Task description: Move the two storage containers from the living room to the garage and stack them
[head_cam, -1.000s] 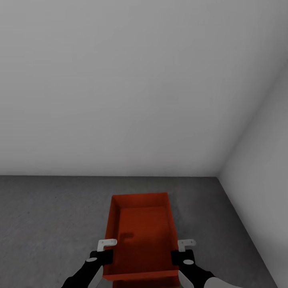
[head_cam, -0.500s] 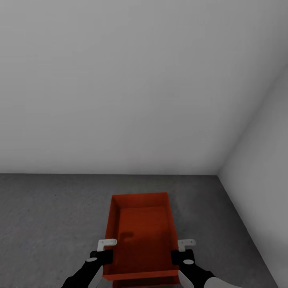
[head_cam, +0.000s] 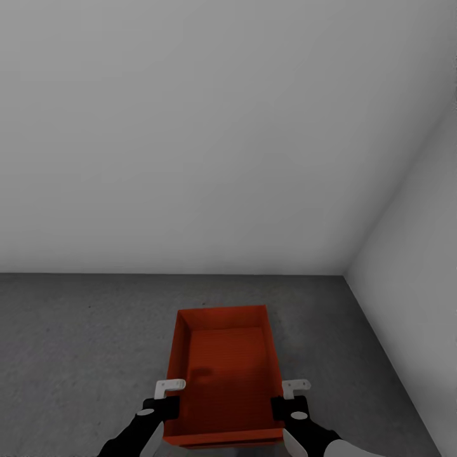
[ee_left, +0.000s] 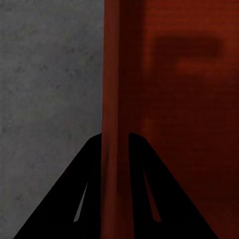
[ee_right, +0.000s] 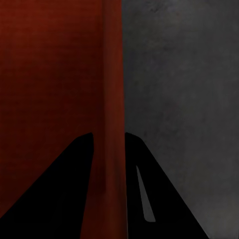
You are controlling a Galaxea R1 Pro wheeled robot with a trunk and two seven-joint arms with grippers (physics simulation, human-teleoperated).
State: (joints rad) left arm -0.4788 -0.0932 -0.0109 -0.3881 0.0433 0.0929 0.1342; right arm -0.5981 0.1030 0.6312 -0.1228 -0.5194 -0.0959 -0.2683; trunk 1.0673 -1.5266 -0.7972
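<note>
One orange-red storage container point(head_cam: 222, 374) is held between my two grippers over the dark grey concrete floor point(head_cam: 76, 343) of the garage, near a corner of pale grey walls. My left gripper point(head_cam: 168, 401) is shut on its left side wall, which runs between the black fingers point(ee_left: 79, 199) in the left wrist view. On the opposite side wall my right gripper point(head_cam: 284, 401) is shut, and the wall point(ee_right: 112, 99) passes between its jaws. The bin is empty, with the grippers' shadows on its bottom. The other storage container is beneath this one, almost out of view.
A pale grey wall point(head_cam: 190, 139) stands straight ahead and another point(head_cam: 412, 266) closes the right side; they meet at a corner. Open concrete floor stretches to the left of the bin and in a narrower strip on its right.
The whole picture has shifted slightly, the floor-wall line sitting a little higher. A red strip seen below the bin's near wall at the bottom edge has shrunk to a thin sliver. Both grippers keep their hold.
</note>
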